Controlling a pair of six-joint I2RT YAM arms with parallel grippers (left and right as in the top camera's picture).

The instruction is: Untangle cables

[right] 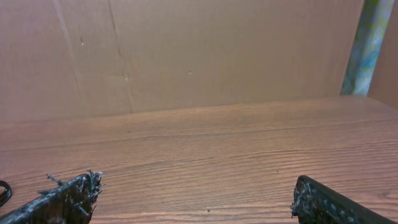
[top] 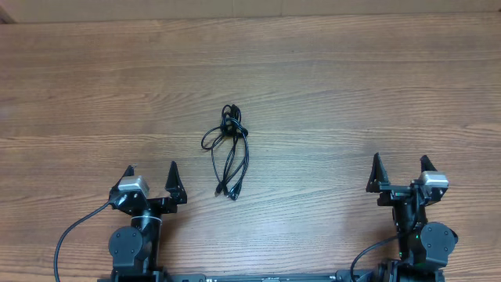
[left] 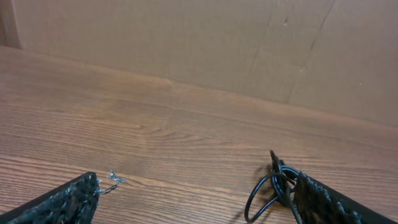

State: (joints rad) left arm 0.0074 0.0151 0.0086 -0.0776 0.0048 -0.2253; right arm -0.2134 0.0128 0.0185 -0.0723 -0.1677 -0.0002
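Note:
The cables lie as one tangled black bundle on the wooden table, knotted at the top with loops and strands trailing toward the front, small plug ends at the bottom. My left gripper stands open at the front left, short of the bundle and to its left. In the left wrist view the cables show beside the right finger, partly hidden by it. My right gripper stands open at the front right, far from the bundle. A sliver of cable shows at the right wrist view's left edge.
A brown cardboard wall rises at the table's far edge. A greenish strip stands at the far right corner in the right wrist view. Thick black arm wires run by the bases at the front.

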